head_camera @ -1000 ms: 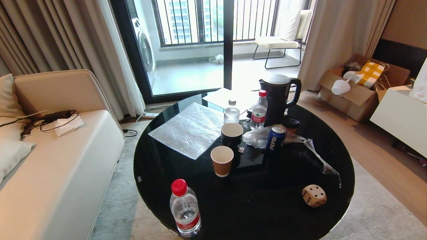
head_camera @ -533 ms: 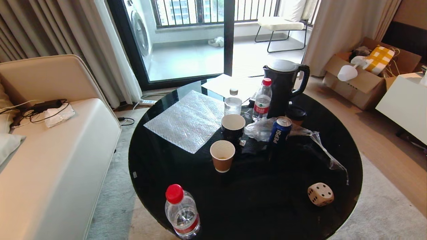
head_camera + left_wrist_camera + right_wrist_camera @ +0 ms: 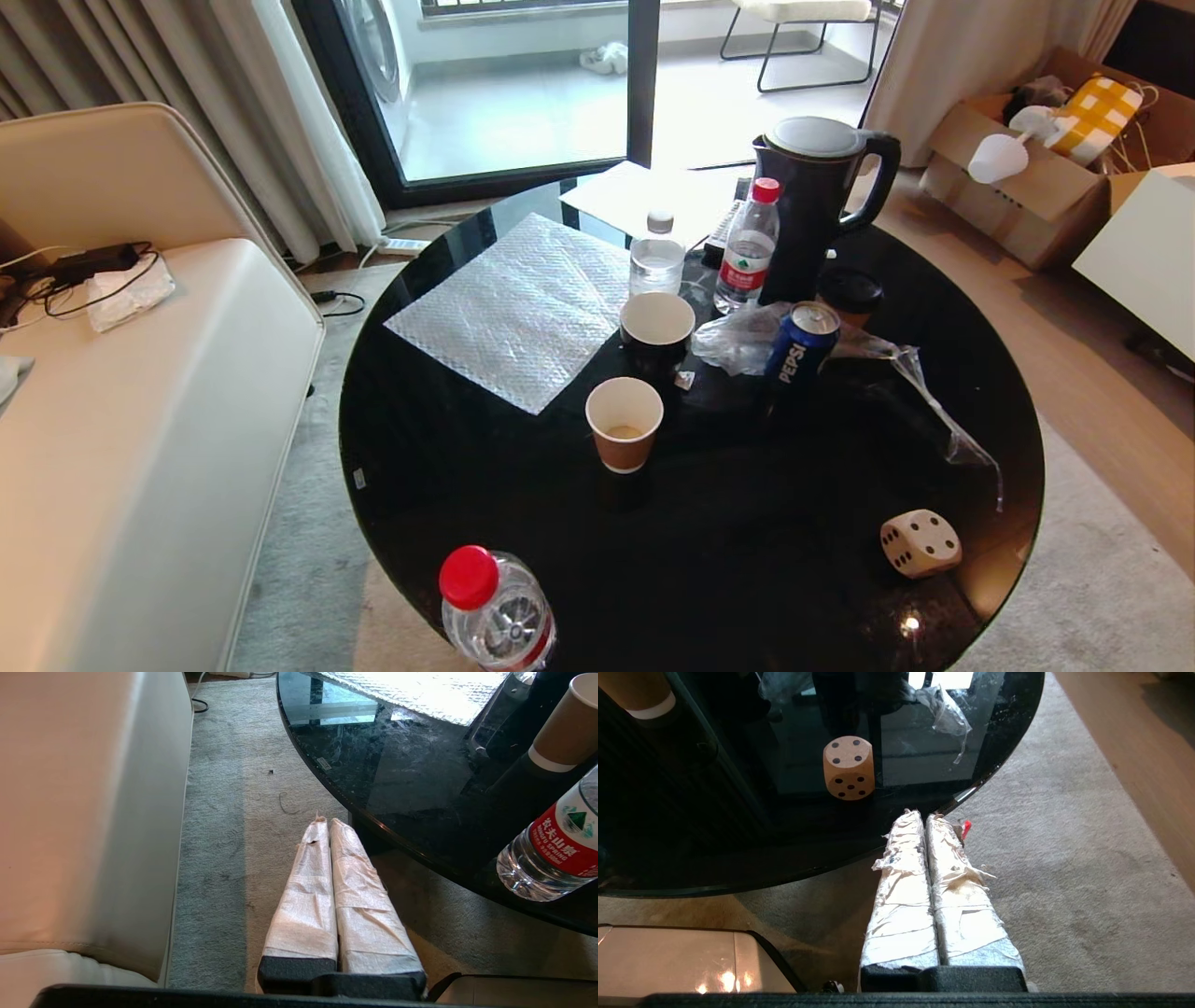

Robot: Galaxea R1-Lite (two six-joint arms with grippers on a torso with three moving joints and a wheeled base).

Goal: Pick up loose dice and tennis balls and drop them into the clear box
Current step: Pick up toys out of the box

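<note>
One tan die [image 3: 920, 542] with dark pips lies near the right front edge of the round black glass table [image 3: 523, 485]; the right wrist view shows the same die [image 3: 848, 767]. My right gripper [image 3: 922, 816] is shut and empty, high above the table's rim, short of the die. My left gripper [image 3: 327, 822] is shut and empty too, over the carpet between the sofa and the table. Neither arm appears in the head view. The tennis balls and the clear box are out of view.
On the table stand a brown paper cup [image 3: 624, 423], a dark cup [image 3: 656, 327], a Pepsi can [image 3: 801, 347], a black kettle [image 3: 812, 201], three water bottles, one at the front edge [image 3: 495, 616], bubble wrap [image 3: 523, 308] and crumpled plastic film [image 3: 924, 392]. A cream sofa [image 3: 112, 448] stands left.
The whole head view has tilted downward: the table and everything on it show from higher up. Nothing on the table has moved, and no arm has come into view.
</note>
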